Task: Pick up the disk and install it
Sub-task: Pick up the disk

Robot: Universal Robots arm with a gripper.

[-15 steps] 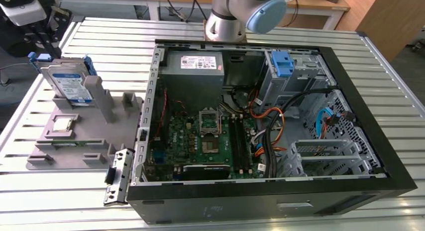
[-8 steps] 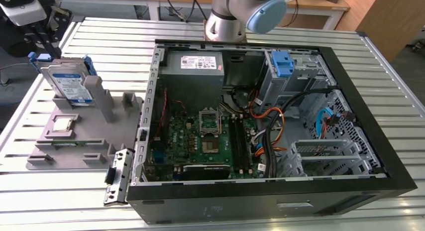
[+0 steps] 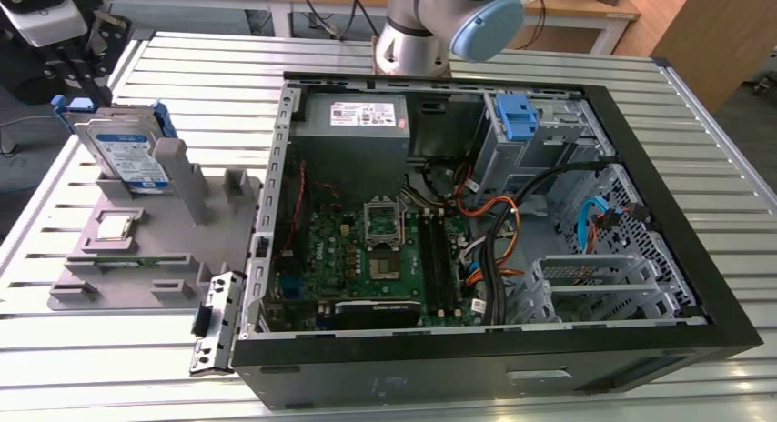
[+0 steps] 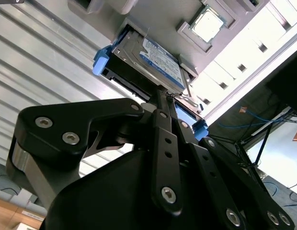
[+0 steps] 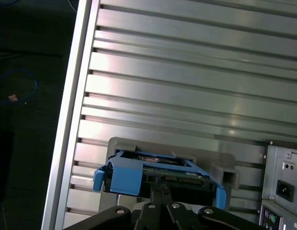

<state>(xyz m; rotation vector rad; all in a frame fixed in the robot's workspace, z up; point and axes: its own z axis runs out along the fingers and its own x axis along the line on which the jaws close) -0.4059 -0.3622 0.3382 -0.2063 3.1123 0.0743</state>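
My gripper [image 4: 164,95] has its fingers pressed together, tips right at the near edge of the disk [image 4: 160,60], though I cannot tell whether they touch it. The disk stands tilted in its blue bracket [image 4: 101,60] in the grey holder [image 3: 182,231] on the slatted table [image 3: 97,349]. On the exterior view's right of it lies the open computer case [image 3: 716,304].

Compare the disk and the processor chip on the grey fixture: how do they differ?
The disk is larger and rectangular; the processor chip is small and square. The disk leans tilted in its slot, the chip lies flat. The disk has a blue bracket, the chip none. Both are silver, on the grey fixture.
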